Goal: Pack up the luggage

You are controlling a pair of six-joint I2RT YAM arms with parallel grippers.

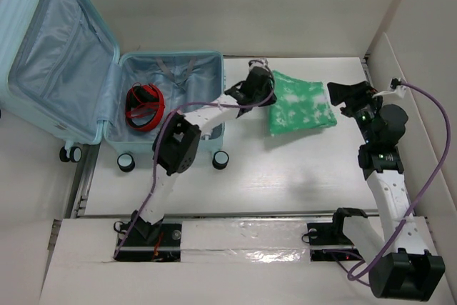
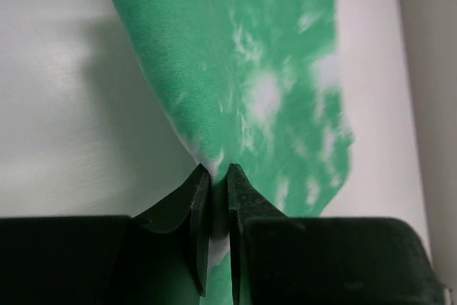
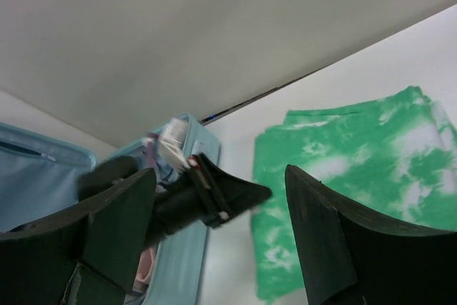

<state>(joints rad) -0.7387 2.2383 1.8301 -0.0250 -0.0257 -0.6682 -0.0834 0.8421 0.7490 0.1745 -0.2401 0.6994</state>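
Note:
The luggage [image 1: 50, 62] lies open at the left, pale aqua with a light blue lining; its edge shows in the right wrist view [image 3: 187, 262]. A red and black strap item [image 1: 145, 106] lies inside it. A folded green and white tie-dye cloth [image 1: 300, 103] is being lifted off the table to its right. My left gripper [image 1: 265, 85] is shut on the cloth's left edge [image 2: 235, 91], the fabric pinched between the fingertips [image 2: 198, 183]. My right gripper [image 1: 348, 96] is open and empty just right of the cloth [image 3: 371, 169], above the table.
The suitcase's caster wheels [image 1: 126, 163] stand at its near edge. A white wall [image 1: 400, 69] rises along the table's right side, close behind the right arm. The left arm reaches over the suitcase's right corner.

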